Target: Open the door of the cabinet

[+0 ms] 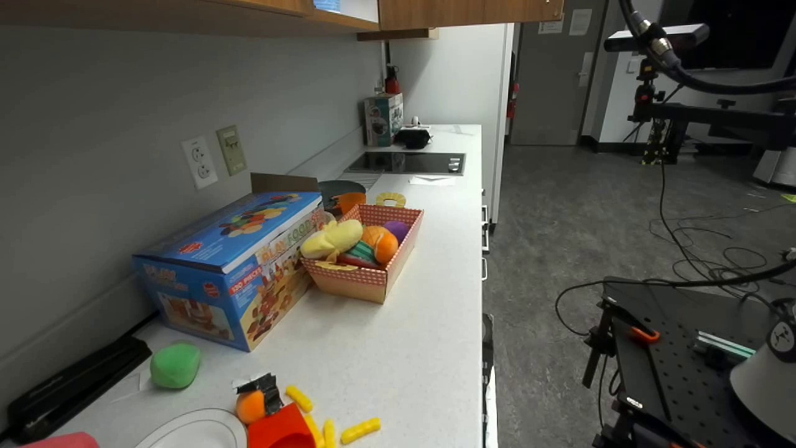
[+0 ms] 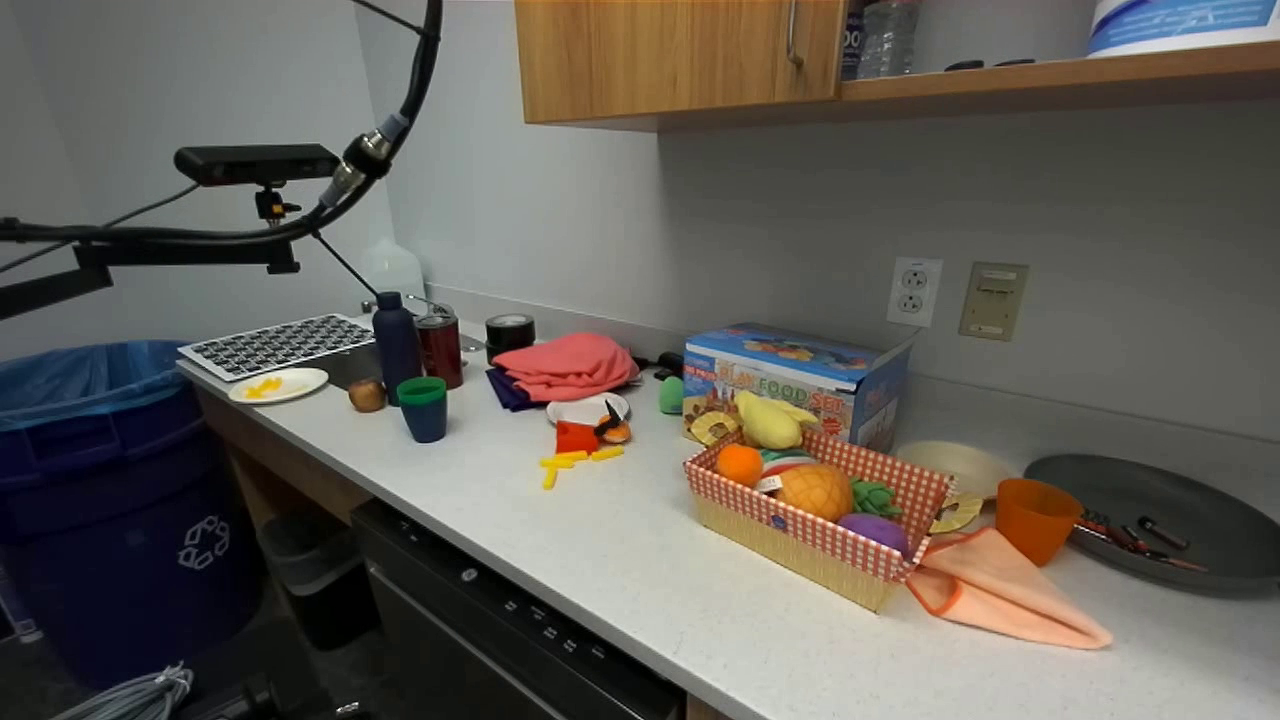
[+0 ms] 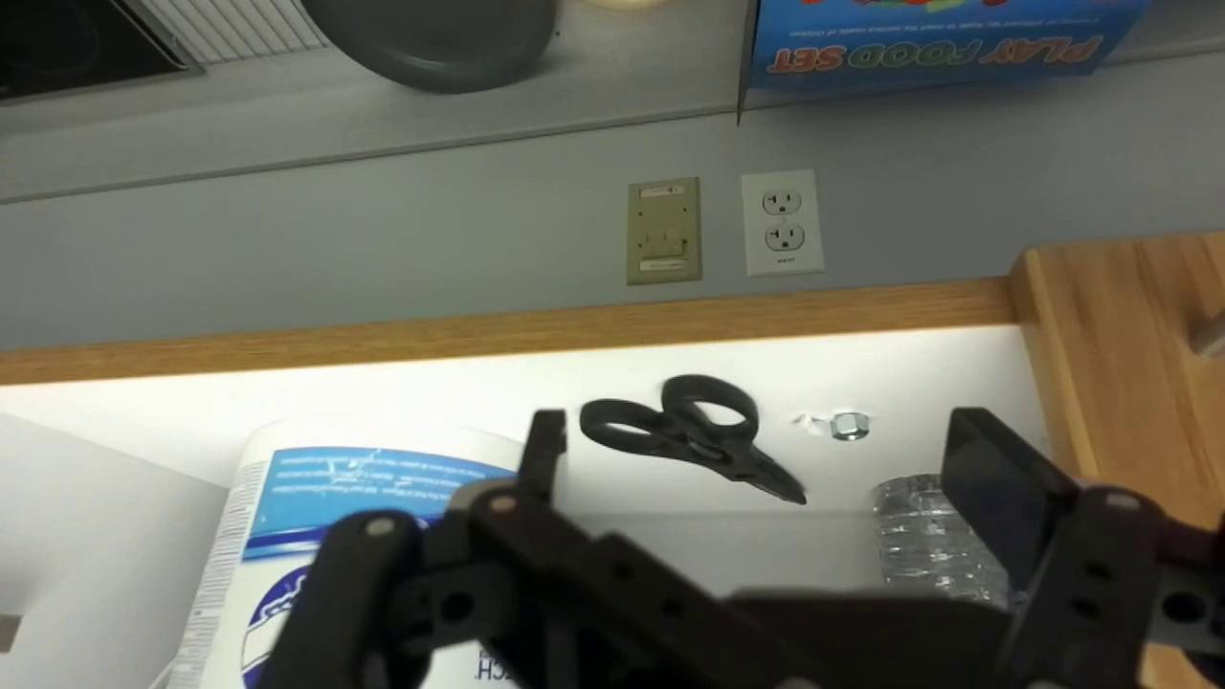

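Note:
The wooden wall cabinet (image 1: 346,22) hangs above the counter, with one compartment uncovered in all views. In an exterior view a wooden panel (image 1: 469,14) juts outward beyond that opening, like a door swung open. A cabinet door (image 2: 660,55) with a metal handle (image 2: 793,35) looks closed beside the opening. Its handle (image 3: 1210,335) is partly cut off at the right of the upside-down wrist view. My gripper (image 3: 762,426) is open, with nothing between its fingers, in front of the uncovered compartment. It is out of view in both exterior views.
Black scissors (image 3: 703,435), a labelled white tub (image 3: 368,478) and a clear bottle (image 3: 924,531) are in the compartment. Below, the counter (image 2: 560,540) holds a play food box (image 2: 790,380), a checkered basket (image 2: 790,545) and a dark plate (image 2: 1200,510). Black cables (image 1: 734,86) hang nearby.

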`<state>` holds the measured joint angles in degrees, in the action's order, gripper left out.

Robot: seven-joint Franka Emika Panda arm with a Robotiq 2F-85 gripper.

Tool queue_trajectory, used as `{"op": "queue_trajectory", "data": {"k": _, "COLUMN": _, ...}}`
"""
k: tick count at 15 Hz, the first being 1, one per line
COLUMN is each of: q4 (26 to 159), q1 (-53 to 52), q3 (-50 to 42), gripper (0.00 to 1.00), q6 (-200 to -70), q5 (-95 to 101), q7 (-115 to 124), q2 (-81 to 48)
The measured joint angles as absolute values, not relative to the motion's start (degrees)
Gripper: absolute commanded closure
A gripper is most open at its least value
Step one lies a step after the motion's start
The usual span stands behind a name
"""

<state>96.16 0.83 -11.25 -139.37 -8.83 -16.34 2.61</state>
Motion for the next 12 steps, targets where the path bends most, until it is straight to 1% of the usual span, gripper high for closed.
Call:
{"op": "queue_trajectory", "data": {"k": 7, "q4": 86.84, "q1": 2.60, "q3": -8.82, "gripper": 0.00, "q6": -140.64, "q5": -16.36, "q7": -17.50, "q2": -5.53}}
{"op": "queue_trajectory", "data": {"k": 12, "q4": 82.30, "q1": 5.77, "q3": -6.15, "gripper": 0.00, "q6": -140.40, "q5": -22.73, "q7": -22.44, "q2": -8.78}}
